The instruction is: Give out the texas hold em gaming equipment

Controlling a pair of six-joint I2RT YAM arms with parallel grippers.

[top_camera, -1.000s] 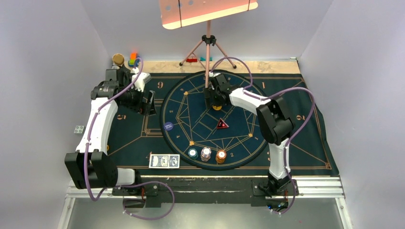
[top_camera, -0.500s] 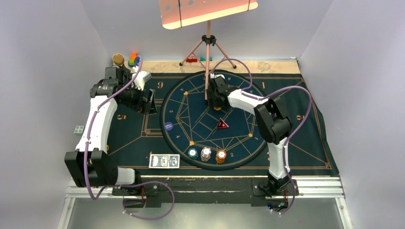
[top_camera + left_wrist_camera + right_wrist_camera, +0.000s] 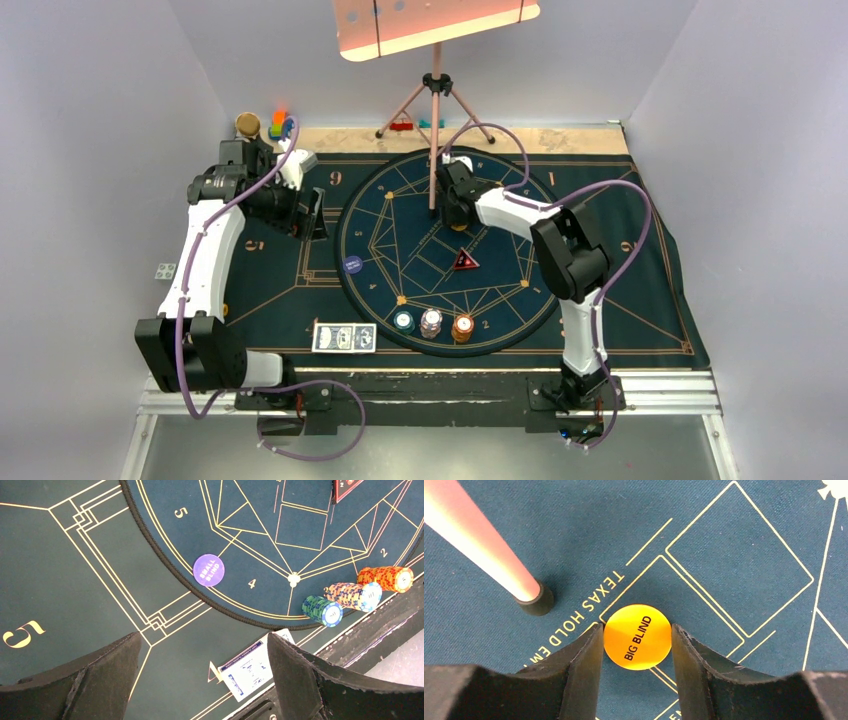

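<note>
My right gripper (image 3: 636,630) is over the far part of the round mat (image 3: 380,200), shut on the yellow "BIG BLIND" disc (image 3: 637,637), which touches both fingers. In the top view the gripper (image 3: 452,212) hides most of the disc. My left gripper (image 3: 202,640) is open and empty above the left of the mat (image 3: 312,222). The purple "SMALL BLIND" disc (image 3: 208,570) lies at the round mat's left edge (image 3: 351,265). Teal (image 3: 403,321), white (image 3: 431,322) and orange (image 3: 462,327) chip stacks stand at its near edge. Cards (image 3: 344,338) lie near the front. The red-black triangular marker (image 3: 463,261) lies mid-mat.
A tripod leg's foot (image 3: 531,597) rests on the mat just left of my right gripper; the stand (image 3: 433,150) rises behind it. Toy blocks (image 3: 280,125) and a cork-coloured object (image 3: 246,124) sit at the back left. A small white object (image 3: 165,270) lies off the mat's left.
My right gripper has shifted slightly to the right. The left arm has barely moved.
</note>
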